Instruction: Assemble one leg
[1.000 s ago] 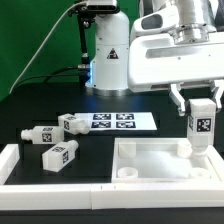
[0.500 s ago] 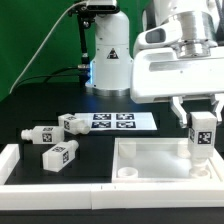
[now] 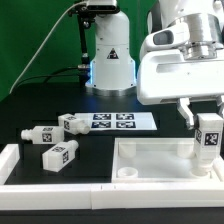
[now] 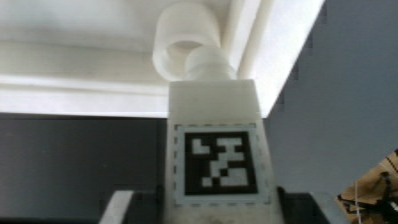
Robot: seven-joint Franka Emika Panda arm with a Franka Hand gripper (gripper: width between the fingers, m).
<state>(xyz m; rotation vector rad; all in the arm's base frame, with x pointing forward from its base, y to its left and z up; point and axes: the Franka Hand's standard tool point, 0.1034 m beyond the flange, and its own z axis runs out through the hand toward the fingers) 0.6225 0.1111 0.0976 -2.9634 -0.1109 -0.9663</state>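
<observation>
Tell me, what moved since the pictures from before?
The gripper, still shut on the leg, slid toward the exterior view's right and a bit lower in the picture, by a corner of the tabletop. Nothing was let go. The three loose legs, the marker board and the tabletop stayed put.

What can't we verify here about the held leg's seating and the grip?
- Exterior view: the lower end of the leg is in view by a corner of the tabletop, but seating is unclear.
- Exterior view: the far finger of the gripper is cut off by the exterior view's right edge.
- Wrist view: where the leg meets the tabletop is blurred, and the grip contact is cropped by the frame edge.
</observation>
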